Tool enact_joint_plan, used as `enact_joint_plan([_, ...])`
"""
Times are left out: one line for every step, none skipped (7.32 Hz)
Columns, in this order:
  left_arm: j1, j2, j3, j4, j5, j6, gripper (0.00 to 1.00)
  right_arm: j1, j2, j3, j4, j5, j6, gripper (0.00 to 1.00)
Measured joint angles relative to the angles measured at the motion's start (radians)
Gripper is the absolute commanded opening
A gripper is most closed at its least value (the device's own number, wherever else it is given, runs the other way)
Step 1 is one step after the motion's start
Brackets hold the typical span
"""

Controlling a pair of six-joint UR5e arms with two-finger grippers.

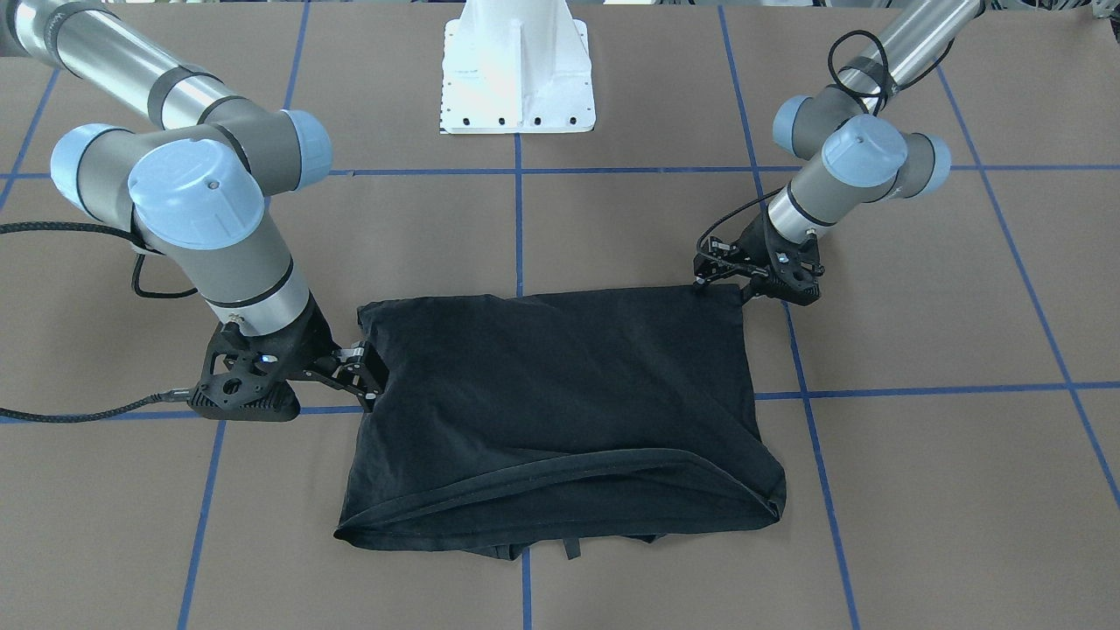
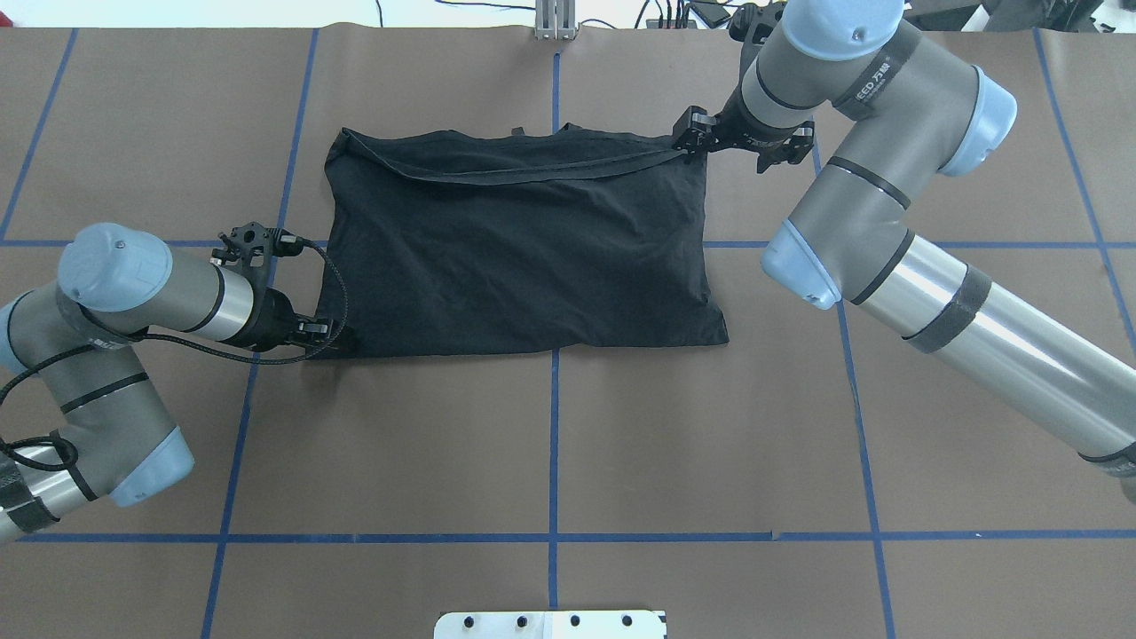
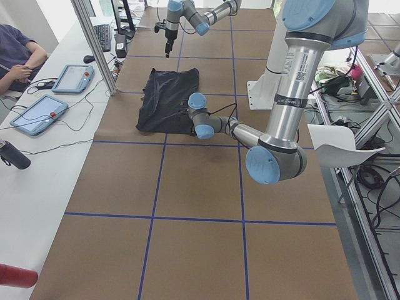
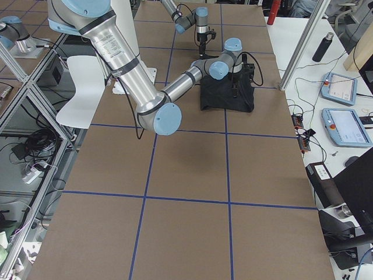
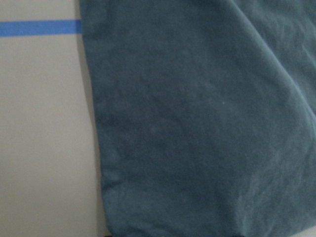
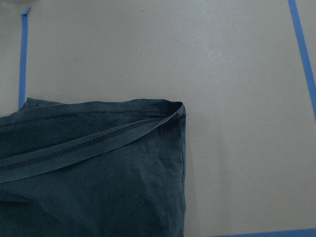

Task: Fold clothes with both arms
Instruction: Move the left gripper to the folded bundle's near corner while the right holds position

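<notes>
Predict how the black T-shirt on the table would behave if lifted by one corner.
Probably floppy: the T-shirt lies flat with soft wrinkles and a sagging hem band. Likely light, since it is thin cloth in loose layers. Lifted only at the corner by the right pincer, it would likely drape and unfold.

Brown table (image 2: 550, 444), blue tape grid (image 2: 553, 461), folded black T-shirt (image 2: 519, 257)

We see the left arm (image 2: 151, 288) and the right arm (image 2: 976, 328) as silver-grey tubes with light blue joint caps, black bands, black braided cables, and a white pedestal (image 1: 516, 79).
</notes>
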Motion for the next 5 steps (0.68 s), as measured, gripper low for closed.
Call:
enact_joint_plan([0.003,0.017,-0.015,0.001,0.0,-0.001,0.27,0.0,0.0,0.001,0.0,-0.001,0.001,1.0])
enact_joint_plan([0.008,0.032,-0.031,0.002,-0.001,-0.003,0.13,-0.001,-0.001,0.001,0.0,-0.001,0.001,1.0])
enact_joint_plan([0.01,0.04,-0.044,0.003,-0.002,-0.003,0.07,-0.002,-0.001,0.002,0.0,-0.002,0.001,1.0])
enact_joint_plan([0.01,0.044,-0.049,0.004,-0.002,-0.004,0.0,-0.002,-0.001,0.002,0.0,-0.002,0.001,1.0])
enact_joint_plan([0.009,0.045,-0.052,0.005,-0.002,-0.004,0.0,-0.003,-0.001,0.002,0.0,-0.002,0.001,1.0])
